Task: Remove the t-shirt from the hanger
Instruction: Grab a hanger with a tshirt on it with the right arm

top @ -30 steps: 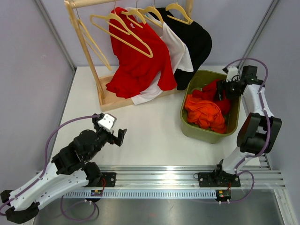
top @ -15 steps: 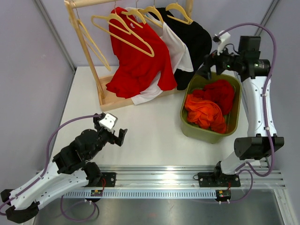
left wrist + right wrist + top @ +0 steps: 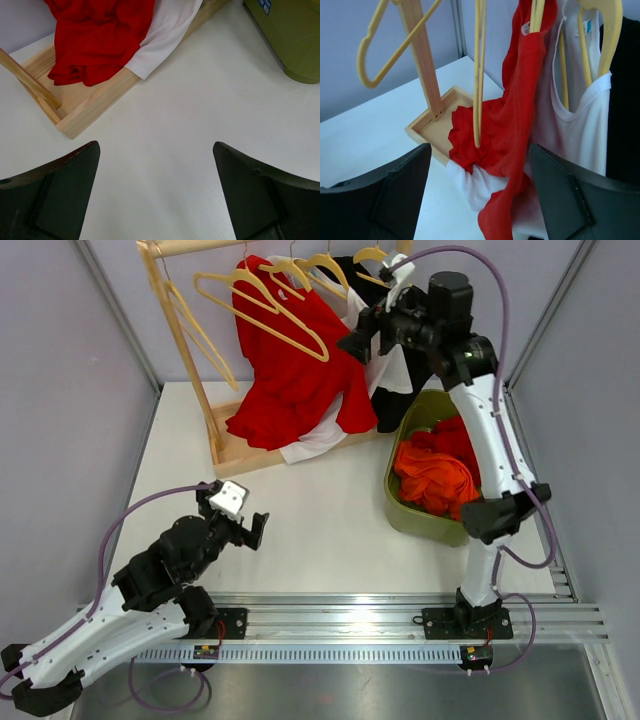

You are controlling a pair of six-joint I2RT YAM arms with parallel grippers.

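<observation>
A red t-shirt [image 3: 295, 370] hangs on a yellow hanger at the wooden rack, with a white t-shirt [image 3: 318, 440] and a black one [image 3: 392, 408] behind it. My right gripper [image 3: 360, 343] is raised in front of the rack, open, nothing between its fingers. In the right wrist view the gripper [image 3: 480, 150] faces the red t-shirt [image 3: 520, 100], a bare hanger [image 3: 480, 75] and the white t-shirt [image 3: 580, 125], apart from them. My left gripper [image 3: 255, 530] is well above the table's front left. It is open [image 3: 156, 145] over bare table.
A green bin [image 3: 400, 510] holding orange and red clothes [image 3: 435, 480] stands right of the rack, under my right arm. The rack's wooden base [image 3: 240, 455] lies on the table with shirt hems resting in it. Several bare hangers [image 3: 262, 312] hang at the rack's left.
My right arm has swung up from the green bin and leftward to the rack, its gripper now facing the hanging shirts. The left arm has not moved.
</observation>
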